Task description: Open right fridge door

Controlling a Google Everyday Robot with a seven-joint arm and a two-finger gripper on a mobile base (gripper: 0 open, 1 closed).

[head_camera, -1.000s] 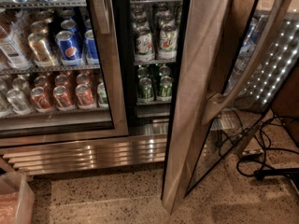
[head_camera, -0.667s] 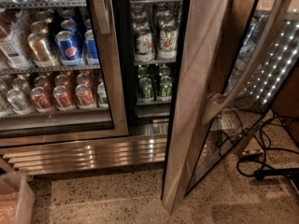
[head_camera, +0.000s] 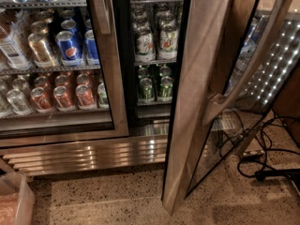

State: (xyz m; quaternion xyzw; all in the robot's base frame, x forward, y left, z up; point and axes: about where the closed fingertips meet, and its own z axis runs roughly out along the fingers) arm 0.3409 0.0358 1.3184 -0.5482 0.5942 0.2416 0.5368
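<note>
Standing ajar, the right fridge door (head_camera: 197, 102) is cut off above; one bowed handle (head_camera: 247, 68) shows; the gripper sits out of view, its grip untellable.

The right fridge door (head_camera: 197, 102) stands swung open; green cans (head_camera: 146, 89) sit on the exposed shelf; the gripper is out of view.

The door (head_camera: 197, 93) has a brushed-steel frame with a matt grain, a glossy glass pane and a smooth steel handle (head_camera: 243, 74). The ribbed grille (head_camera: 93, 153) is shiny steel. The cans (head_camera: 69, 46) are glossy metal. The floor (head_camera: 108, 200) is smooth speckled stone, and the bin (head_camera: 18, 200) is translucent plastic.
</note>
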